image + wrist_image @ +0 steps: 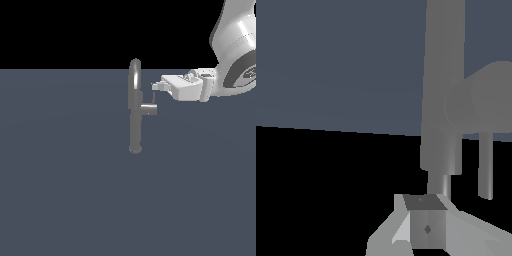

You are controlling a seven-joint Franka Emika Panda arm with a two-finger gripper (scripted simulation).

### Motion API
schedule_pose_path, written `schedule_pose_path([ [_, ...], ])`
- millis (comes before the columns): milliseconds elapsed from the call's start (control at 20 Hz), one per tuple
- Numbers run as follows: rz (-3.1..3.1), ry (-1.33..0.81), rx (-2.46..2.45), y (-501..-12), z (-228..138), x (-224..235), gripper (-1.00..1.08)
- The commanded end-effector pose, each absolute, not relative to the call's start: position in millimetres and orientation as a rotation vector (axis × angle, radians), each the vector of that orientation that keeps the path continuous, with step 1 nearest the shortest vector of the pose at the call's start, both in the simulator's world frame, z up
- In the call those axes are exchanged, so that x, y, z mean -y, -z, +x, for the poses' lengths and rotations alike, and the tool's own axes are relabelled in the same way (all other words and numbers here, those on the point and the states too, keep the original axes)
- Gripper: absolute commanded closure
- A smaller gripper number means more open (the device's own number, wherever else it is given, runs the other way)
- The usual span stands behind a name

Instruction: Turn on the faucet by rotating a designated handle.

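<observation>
The faucet (134, 120) is a tall grey column with an arched spout, standing on a small round base in the middle of the floor. Its handle (148, 109) is a short stub sticking out toward the exterior view's right, with a thin dark pin (154, 97) rising from its end. My gripper (156, 86) reaches in level from the exterior view's right and sits just above the handle, at the top of the pin and close to the column. Its fingers look pressed together with nothing between them. The wrist view shows the column (442, 100), the handle (486, 100), the pin (485, 167) and the gripper (426, 222).
A flat dark blue-grey floor (65, 190) spreads around the faucet. My white arm (235, 55) comes down from the upper part of the exterior view's right. The background is black.
</observation>
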State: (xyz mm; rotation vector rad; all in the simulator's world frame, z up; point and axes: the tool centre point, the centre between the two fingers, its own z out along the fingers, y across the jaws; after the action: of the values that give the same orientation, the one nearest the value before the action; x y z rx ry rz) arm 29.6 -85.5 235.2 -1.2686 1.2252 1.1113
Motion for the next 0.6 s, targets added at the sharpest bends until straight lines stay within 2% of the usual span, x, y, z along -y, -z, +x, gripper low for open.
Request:
schedule_pose_path([
  [0,-1.210,-1.124,-1.239,-225,31,85,1.08],
  [550,-1.137,-1.139,-1.255,-212,31,83,1.08],
])
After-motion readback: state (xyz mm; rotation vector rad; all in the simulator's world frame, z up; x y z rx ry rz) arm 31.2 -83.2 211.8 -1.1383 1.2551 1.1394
